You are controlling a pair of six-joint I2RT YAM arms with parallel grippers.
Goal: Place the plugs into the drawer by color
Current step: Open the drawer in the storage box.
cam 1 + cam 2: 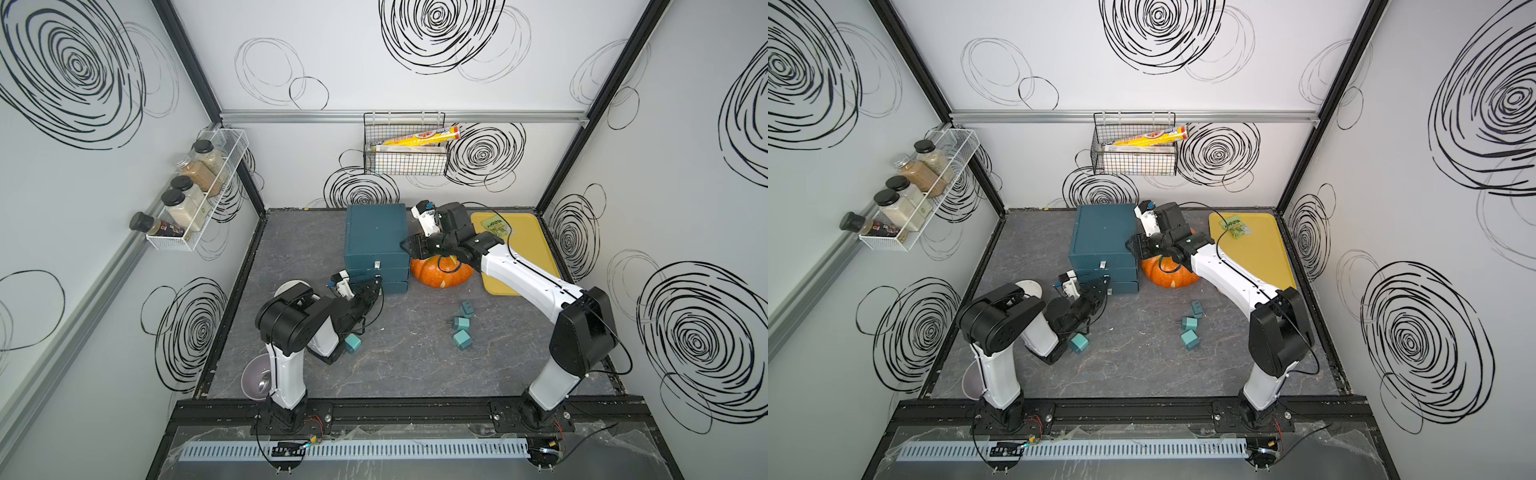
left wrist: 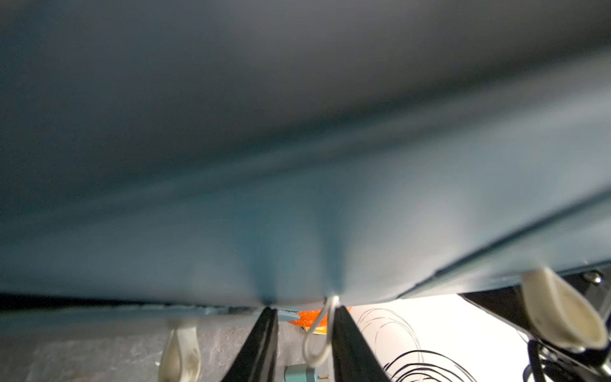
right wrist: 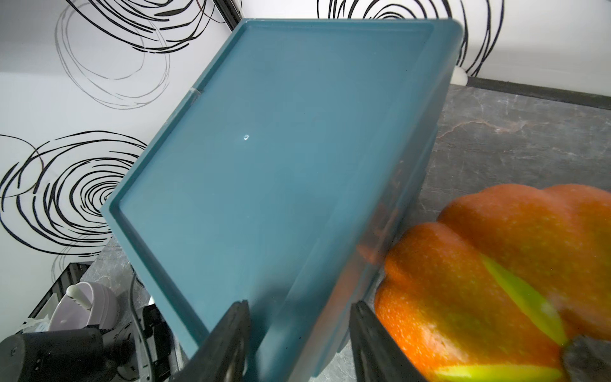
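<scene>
- Left claw (image 2: 304,311): black fingers narrowed but apart, astride the thin white pull-tab loop (image 2: 318,330). The loop is judged to belong to the middle drawer (image 1: 395,275) of the dark teal three-drawer plastic chest (image 1: 376,232). It lies against one finger and the other finger stands clear, so nothing is pinched yet.
- Governing relation: the loop juts straight out of the drawer front toward the claw. The drawer's travel runs back along the fingers, toward the robot's base. Closing and then retreating in a straight line should, in judgement, draw it open.
- Left arm: folded tight, elbow high, forearm low at the chest front. The wrist is rolled so that the three tabs line up across the wrist view.
- Right claw (image 3: 299,306): partly open, astride the chest's upper right edge. One finger lies over the lid and one runs down the side next to the orange pumpkin (image 1: 440,272). Whether it presses on the chest cannot be told; its probable role is steadying.
- Right arm: stretched long over the pumpkin and the edge of the flat yellow tray (image 1: 536,253).
- Light teal cube plugs: three are clustered (image 1: 460,323) on the grey marbled tabletop (image 1: 415,374), nearer the right arm and well apart from the chest. One (image 1: 353,343) sits just beside the left arm's lower link.
- Drawers: all three look shut. No pink plug shows.
</scene>
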